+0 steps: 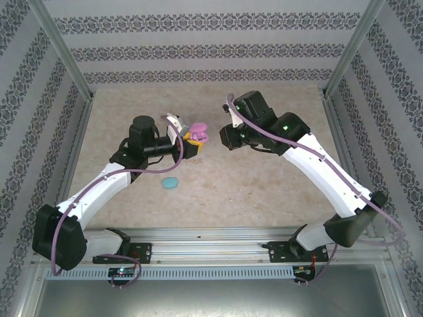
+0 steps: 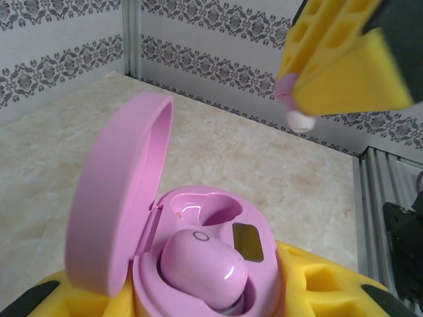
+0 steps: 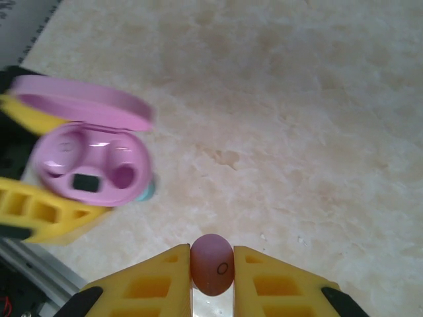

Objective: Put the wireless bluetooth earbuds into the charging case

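Note:
My left gripper (image 2: 205, 294) is shut on the pink charging case (image 2: 218, 264), its yellow fingers (image 2: 317, 284) on either side of the base. The lid (image 2: 119, 198) stands open toward the back. One pink earbud (image 2: 198, 264) sits in the near socket, and the far socket (image 2: 215, 210) is empty. My right gripper (image 3: 212, 272) is shut on a second pink earbud (image 3: 212, 263), which it holds above the table to the right of the case (image 3: 92, 165). In the left wrist view that earbud's white tip (image 2: 301, 120) hangs above and beyond the case. From the top, the case (image 1: 197, 136) is mid-table.
A cyan oval case (image 1: 171, 182) lies shut on the beige table (image 1: 264, 191), near the left arm. Patterned walls and metal posts enclose the table on three sides. A metal rail (image 1: 211, 247) runs along the near edge.

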Controlling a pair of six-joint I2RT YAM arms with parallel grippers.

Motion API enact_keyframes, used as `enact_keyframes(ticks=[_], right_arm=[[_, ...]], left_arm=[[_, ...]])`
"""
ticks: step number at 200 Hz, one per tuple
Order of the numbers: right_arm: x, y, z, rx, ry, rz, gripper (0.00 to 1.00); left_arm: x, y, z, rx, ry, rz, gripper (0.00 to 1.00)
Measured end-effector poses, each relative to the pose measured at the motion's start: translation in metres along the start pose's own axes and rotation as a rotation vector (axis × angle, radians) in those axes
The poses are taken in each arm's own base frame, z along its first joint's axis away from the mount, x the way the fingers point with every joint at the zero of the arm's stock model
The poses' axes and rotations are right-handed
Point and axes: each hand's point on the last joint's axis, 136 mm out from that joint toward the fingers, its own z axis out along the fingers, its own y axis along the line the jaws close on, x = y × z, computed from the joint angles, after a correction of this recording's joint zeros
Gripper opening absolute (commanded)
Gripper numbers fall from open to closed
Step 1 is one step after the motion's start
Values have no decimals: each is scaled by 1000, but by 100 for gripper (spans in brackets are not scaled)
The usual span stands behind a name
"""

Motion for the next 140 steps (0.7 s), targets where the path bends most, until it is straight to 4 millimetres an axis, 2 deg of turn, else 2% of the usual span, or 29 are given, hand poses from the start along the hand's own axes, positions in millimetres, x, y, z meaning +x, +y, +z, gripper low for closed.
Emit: enact_keyframes(ticks=[31,52,96,140], right_arm=[[-11,23,-8,-33,-37,-81,18],[-17,31,-5,-43,-42,-118,18],[-22,34,15,-31,-2,-167,18],[-20,33,23,-23,27,-208,18]], left_arm=[[-5,-3,0,19,-17,-4,15],[-6,-5,0,29,-22,-10,15],[-8,-8,0,47,-29,-25,15],[-9,-8,0,51,-33,-29,15]])
